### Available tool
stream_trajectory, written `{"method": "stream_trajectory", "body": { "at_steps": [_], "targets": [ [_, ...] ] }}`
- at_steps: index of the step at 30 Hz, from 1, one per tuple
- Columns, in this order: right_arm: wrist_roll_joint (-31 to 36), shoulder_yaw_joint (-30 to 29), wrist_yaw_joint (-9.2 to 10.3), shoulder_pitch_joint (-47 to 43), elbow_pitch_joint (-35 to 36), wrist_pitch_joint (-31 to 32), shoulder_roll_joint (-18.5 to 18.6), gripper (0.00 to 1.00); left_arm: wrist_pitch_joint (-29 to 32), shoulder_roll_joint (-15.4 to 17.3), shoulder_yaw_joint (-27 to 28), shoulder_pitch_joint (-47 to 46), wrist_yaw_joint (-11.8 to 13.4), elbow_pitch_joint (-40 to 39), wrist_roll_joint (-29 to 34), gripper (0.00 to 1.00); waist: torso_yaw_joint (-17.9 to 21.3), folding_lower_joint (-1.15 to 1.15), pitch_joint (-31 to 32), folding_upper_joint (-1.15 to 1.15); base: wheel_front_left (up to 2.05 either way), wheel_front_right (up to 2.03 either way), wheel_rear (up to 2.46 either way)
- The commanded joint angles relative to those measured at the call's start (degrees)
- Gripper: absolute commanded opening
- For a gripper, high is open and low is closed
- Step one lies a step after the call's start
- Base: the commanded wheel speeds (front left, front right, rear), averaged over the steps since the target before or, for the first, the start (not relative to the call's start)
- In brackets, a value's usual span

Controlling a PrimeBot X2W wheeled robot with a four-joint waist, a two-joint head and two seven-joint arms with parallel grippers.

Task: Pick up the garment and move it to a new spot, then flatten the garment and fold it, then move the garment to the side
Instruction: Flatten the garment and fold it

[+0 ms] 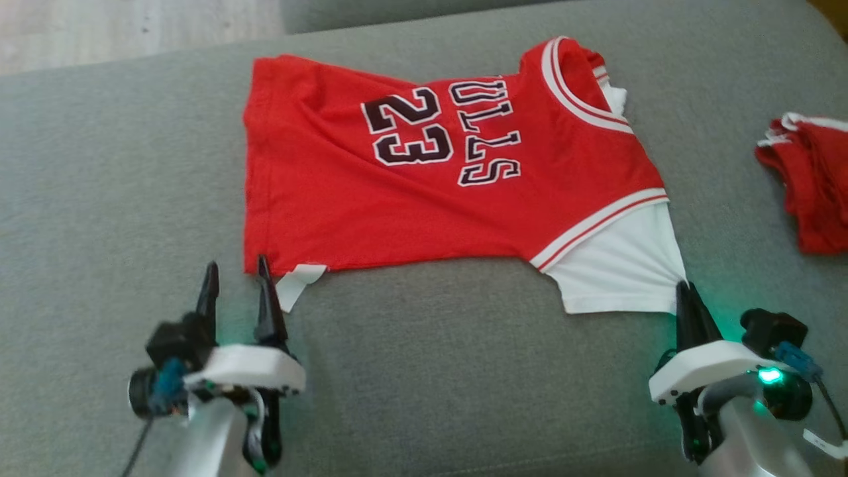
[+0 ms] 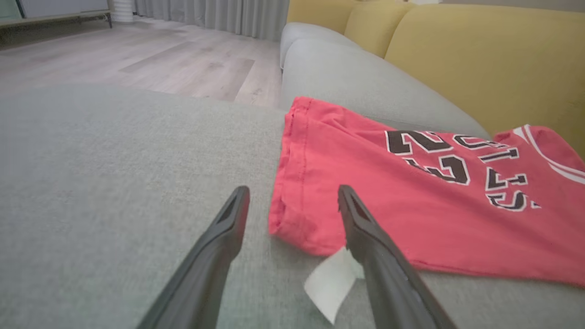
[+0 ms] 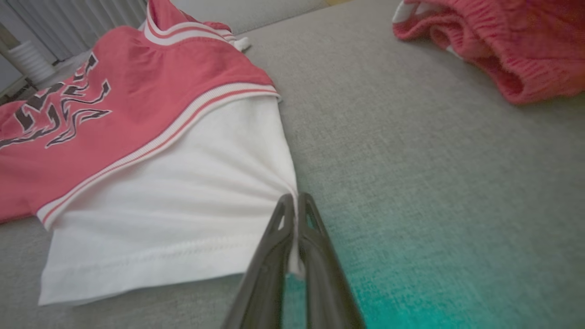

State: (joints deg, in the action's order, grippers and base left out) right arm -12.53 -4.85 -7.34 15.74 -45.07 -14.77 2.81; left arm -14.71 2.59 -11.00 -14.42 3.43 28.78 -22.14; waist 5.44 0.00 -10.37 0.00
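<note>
The garment (image 1: 397, 172) is a red jersey with "23" and black lettering and white sleeves, spread on the grey sofa cushion (image 1: 99, 165). My right gripper (image 1: 688, 290) is shut on the corner of its white sleeve (image 3: 183, 192), whose cloth is pinched and pulled into creases at the right gripper (image 3: 296, 201). My left gripper (image 1: 237, 271) stands open at the jersey's near left hem corner; in the left wrist view the left gripper (image 2: 292, 196) straddles that red corner (image 2: 297, 228), with a white label (image 2: 331, 283) under one finger.
A second red garment (image 1: 811, 182) lies bunched at the right edge of the cushion, also seen as red cloth (image 3: 502, 45). Yellow sofa backrests (image 2: 480, 55) rise behind. Wooden floor (image 2: 137, 59) lies beyond the cushion's far edge.
</note>
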Motion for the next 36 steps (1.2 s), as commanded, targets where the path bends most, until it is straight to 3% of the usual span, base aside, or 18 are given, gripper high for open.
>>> {"method": "stream_trajectory", "body": {
  "at_steps": [1,12,13,15,16,17,21,27,31,36],
  "targets": [
    [0.03,1.57,-0.14,1.23,1.69,-0.23,0.27,0.0,-0.29,0.29,2.36,-2.26,-0.66,0.25,-1.44,1.0,1.15,0.0,-1.1,0.0,0.0,0.0,0.0],
    [-1.78,3.45,-0.14,2.64,3.63,-0.23,0.11,0.0,-0.29,0.29,2.17,-6.82,-3.01,12.18,-4.22,1.0,3.29,0.0,-2.7,0.0,0.0,0.0,0.0],
    [-1.91,3.53,-0.14,2.65,3.75,-0.23,0.1,0.0,-0.29,0.29,1.84,-6.91,-3.43,12.77,-4.3,0.76,3.36,0.0,-2.64,0.0,0.0,0.0,0.0],
    [-2.2,3.6,-0.14,2.67,4.03,-0.23,0.1,0.0,-0.29,0.29,1.31,-7.1,-3.9,13.76,-4.7,0.44,3.36,0.0,-2.37,0.0,0.0,0.0,0.0],
    [-2.35,3.61,-0.14,2.65,4.13,-0.23,0.09,0.0,-0.29,0.29,1.07,-7.17,-4.11,14.07,-4.87,0.05,3.32,0.0,-2.21,0.0,0.0,0.0,0.0],
    [-2.51,3.64,-0.14,2.63,4.24,-0.23,0.09,0.0,-0.29,0.29,0.49,-7.21,-4.65,14.39,-5.0,0.0,3.23,0.0,-1.98,0.0,0.0,0.0,0.0],
    [-4.45,4.76,-0.14,2.58,6.07,-0.23,0.08,0.0,-0.29,0.29,-0.04,-7.22,-5.57,13.31,-6.11,0.0,2.61,0.0,-0.15,0.0,0.0,0.0,0.0],
    [-8.6,6.52,-0.14,5.28,14.02,-0.23,1.0,0.0,-0.29,0.29,5.38,-8.33,-6.86,2.14,-3.55,0.0,0.52,0.0,5.0,0.0,0.0,0.0,0.0],
    [-12.05,7.7,-0.14,10.13,19.83,-0.23,4.62,0.0,-0.29,1.92,7.88,-11.93,-8.7,-4.48,0.31,0.0,-0.97,0.0,9.66,0.0,0.0,0.0,0.0],
    [-15.34,9.26,-0.14,19.28,25.44,0.14,10.72,0.0,0.95,6.18,6.57,-20.65,-10.03,-9.42,2.31,0.0,-2.73,0.0,12.81,0.0,0.0,0.0,0.0]
  ]
}}
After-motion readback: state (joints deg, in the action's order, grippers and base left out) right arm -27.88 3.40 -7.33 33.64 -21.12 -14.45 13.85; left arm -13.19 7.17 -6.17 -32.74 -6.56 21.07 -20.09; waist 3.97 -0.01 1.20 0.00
